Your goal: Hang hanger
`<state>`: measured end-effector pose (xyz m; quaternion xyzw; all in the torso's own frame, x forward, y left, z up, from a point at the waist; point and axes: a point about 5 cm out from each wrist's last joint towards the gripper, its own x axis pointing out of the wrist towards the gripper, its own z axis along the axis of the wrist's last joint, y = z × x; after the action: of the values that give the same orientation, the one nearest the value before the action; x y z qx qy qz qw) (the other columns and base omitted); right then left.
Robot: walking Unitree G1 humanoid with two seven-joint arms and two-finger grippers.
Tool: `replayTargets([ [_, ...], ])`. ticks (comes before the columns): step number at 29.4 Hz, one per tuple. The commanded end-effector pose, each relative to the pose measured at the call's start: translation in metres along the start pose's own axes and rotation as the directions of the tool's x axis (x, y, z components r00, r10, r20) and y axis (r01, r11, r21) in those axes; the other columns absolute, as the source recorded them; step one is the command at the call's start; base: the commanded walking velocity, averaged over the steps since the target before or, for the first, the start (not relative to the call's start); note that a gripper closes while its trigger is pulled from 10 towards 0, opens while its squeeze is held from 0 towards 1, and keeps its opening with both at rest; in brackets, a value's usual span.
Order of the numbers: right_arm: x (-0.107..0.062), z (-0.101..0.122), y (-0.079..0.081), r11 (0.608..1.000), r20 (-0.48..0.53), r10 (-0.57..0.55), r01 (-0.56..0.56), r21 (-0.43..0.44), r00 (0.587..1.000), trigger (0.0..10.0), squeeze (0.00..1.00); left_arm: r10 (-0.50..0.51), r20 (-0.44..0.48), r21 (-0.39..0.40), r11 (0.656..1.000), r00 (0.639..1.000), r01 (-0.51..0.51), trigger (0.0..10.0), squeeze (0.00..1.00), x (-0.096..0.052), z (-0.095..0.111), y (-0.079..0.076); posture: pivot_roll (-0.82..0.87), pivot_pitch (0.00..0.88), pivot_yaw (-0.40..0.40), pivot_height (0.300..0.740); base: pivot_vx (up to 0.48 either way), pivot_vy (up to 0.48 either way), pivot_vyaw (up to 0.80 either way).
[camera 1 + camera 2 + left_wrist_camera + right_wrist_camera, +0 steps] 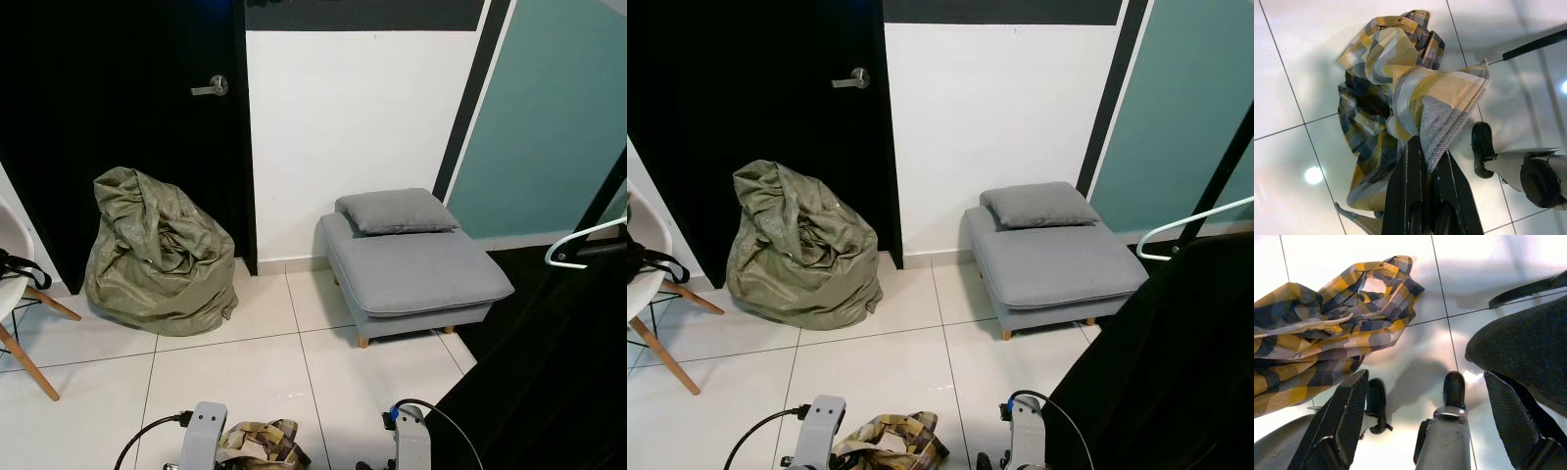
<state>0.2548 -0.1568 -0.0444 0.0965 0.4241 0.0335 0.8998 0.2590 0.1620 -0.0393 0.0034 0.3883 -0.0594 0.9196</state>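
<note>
Step in hand, by my reading: carry phase, garment held, the hanging itself not yet begun. Scanning left to right in the head views: a white chair (18, 284) at 9 o'clock; an olive sack (157, 257) slumped against the black door (118, 127) at 10 o'clock; a grey footstool (411, 269) with a cushion (397, 211) at 1 o'clock; at 3 o'clock a white hanger (586, 243) hooked near a slanted black rail (607, 186), with dark garments (1166, 362) draped below it. Left end effector (1426, 164): fingers pinched together on a plaid shirt (1396, 83), which dangles above the tiled floor (245, 382); the same shirt shows at 6 o'clock in the head view. Whether a hanger sits inside the shirt cannot be made out. Right end effector (1422, 391): fingers spread wide, holding nothing, pointed down at the floor beside the dark fabric. Next move, as judged: turn toward 3 o'clock, raise the left arm to rail height, with the free right arm available to steady the shirt. Obstructions: the footstool lies between robot and wall; the hanging dark garments crowd the approach to the rail.
</note>
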Motion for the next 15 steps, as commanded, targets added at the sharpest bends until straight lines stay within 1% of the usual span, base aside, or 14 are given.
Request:
replayTargets([
  [1,-0.0006,-0.0056,-0.0024,1.000,-0.015,-0.011,0.012,0.028,1.000,10.0,0.00,-0.002,-0.023,0.005,1.000,1.000,0.002,10.0,0.00,-0.0001,-0.0033,0.0011,0.08,0.085,-0.009,0.740,0.000,0.000,0.00],
  [6,-0.0003,-0.0053,-0.0014,1.000,-0.024,-0.012,0.011,-0.010,1.000,10.0,0.00,-0.001,-0.022,0.005,1.000,1.000,0.001,10.0,0.00,-0.0002,-0.0028,0.0015,0.08,0.087,-0.008,0.740,0.000,0.000,0.00],
  [15,0.0000,-0.0043,-0.0004,1.000,-0.022,-0.013,0.012,-0.029,1.000,10.0,0.00,0.000,-0.021,0.002,1.000,1.000,0.000,10.0,0.00,-0.0002,-0.0020,0.0026,0.08,0.091,-0.008,0.740,0.000,0.000,0.00],
])
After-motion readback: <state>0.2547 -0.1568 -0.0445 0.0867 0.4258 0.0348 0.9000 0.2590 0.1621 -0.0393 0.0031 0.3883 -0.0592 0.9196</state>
